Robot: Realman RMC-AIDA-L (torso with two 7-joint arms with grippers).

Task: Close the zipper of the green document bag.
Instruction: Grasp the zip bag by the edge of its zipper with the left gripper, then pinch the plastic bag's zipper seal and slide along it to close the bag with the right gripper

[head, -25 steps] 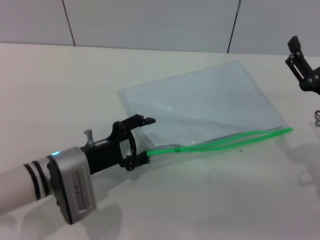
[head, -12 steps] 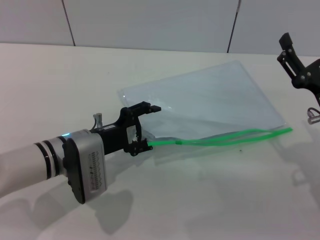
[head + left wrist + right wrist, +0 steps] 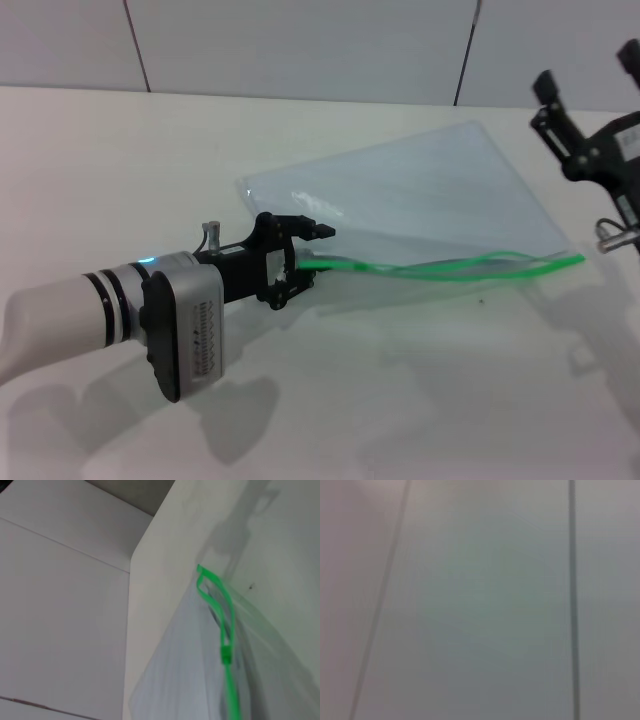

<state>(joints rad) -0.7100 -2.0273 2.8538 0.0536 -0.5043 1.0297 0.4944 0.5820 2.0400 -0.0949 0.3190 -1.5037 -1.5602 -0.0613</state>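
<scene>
The green document bag lies flat on the white table, a translucent pale blue pouch. Its zipper runs along the near edge as a bright green strip. Toward the right end the strip's two halves gape apart. My left gripper is at the strip's left end, which passes between the two black fingers, still apart. That corner of the bag is raised off the table. In the left wrist view the small slider tab sits where the two halves meet. My right gripper hangs open above the table's far right, away from the bag.
The white table stretches around the bag, with a panelled wall behind it. A small metal part of the right arm juts out near the bag's right corner. The right wrist view holds only wall panels.
My left gripper moved right along the zip's end, its fingers drew closer, and the bag's near edge lifted. The right arm shifted left and further into view.
</scene>
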